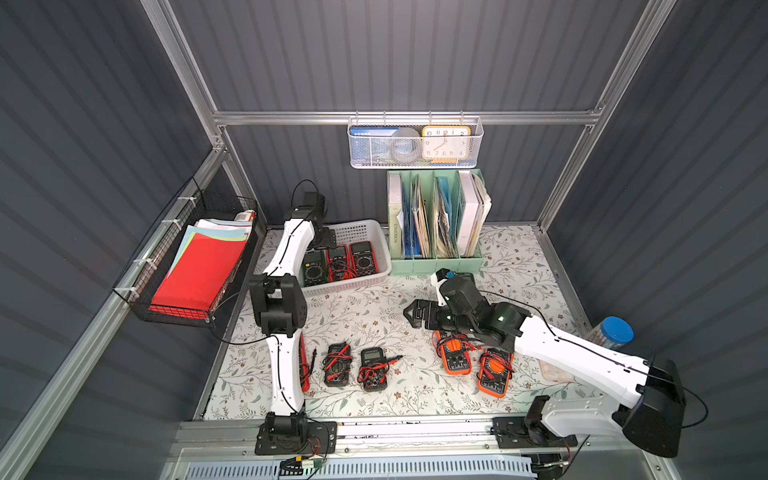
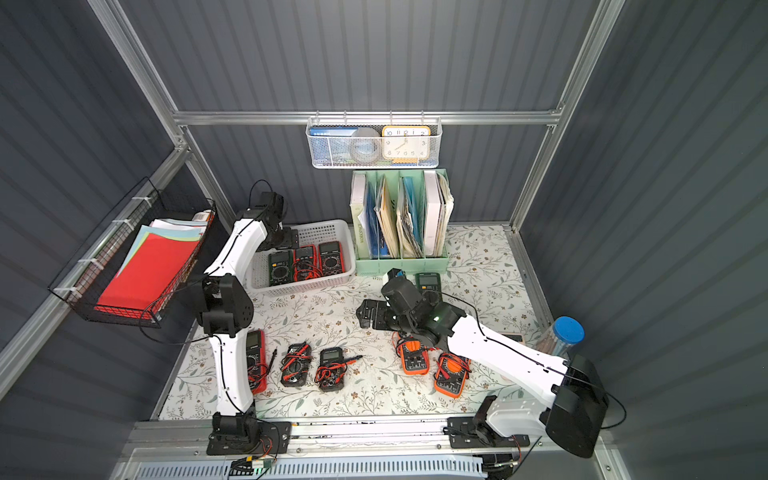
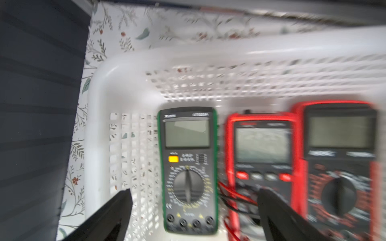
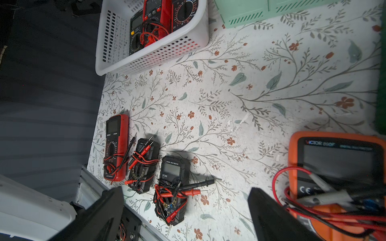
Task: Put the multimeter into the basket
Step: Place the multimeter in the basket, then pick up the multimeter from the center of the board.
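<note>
Multimeter [image 3: 188,169] lies flat inside the basket [image 3: 98,125] near its end wall, long axis across the basket, just ahead of my left jaws, wide and empty; my right jaws, wide, farther off.

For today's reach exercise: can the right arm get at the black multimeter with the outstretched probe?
Likely yes: the right arm hangs nearby, jaws open, only bare table between it and that multimeter.
</note>
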{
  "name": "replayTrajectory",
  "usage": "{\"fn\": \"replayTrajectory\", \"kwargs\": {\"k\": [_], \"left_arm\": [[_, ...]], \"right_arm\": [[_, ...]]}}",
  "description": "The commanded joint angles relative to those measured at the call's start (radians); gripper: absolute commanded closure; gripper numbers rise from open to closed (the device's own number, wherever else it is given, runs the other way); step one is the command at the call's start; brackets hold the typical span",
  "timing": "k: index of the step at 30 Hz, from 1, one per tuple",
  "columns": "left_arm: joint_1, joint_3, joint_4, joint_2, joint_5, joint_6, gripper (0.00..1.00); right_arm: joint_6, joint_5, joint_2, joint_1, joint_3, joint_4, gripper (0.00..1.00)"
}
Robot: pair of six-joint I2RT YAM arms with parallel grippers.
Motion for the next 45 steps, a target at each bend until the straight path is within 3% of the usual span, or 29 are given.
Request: {"fn": "replayTrajectory", "kwargs": {"k": [1, 5, 9, 16, 19, 26, 37, 45], "left_arm": [[-0.060, 0.019, -0.041, -0.083, 0.056, -0.051, 0.01], [-0.131, -0.048, -0.024, -0.158, 0.087, -0.092, 0.01], [-0.198, -0.207, 0.054, -0.274, 0.127, -0.155, 0.01], [-0.332, -0.478, 0.138, -0.435, 0.126, -0.237, 0.01], [-0.380, -0.592, 0.184, -0.491, 0.144, -0.288, 0.01], [-0.455, -0.759, 0.260, -0.557, 0.166, -0.368, 0.01], [-0.453, -0.780, 0.263, -0.578, 0.193, -0.376, 0.01], [-0.452, -0.769, 0.259, -0.567, 0.215, -0.378, 0.01]], "right_arm": [[-0.015, 0.019, -0.015, -0.010, -0.005, -0.017, 0.01], [-0.012, 0.021, -0.034, -0.034, -0.021, -0.029, 0.01], [-0.021, 0.021, -0.057, -0.076, -0.036, -0.051, 0.01], [-0.098, 0.049, -0.101, -0.277, -0.041, -0.169, 0.01], [-0.163, 0.082, -0.072, -0.368, -0.014, -0.215, 0.01], [-0.266, 0.097, 0.164, -0.495, 0.088, -0.259, 0.01], [-0.314, 0.080, 0.493, -0.537, 0.318, -0.355, 0.01], [-0.328, 0.073, 0.595, -0.551, 0.339, -0.350, 0.01]]}}
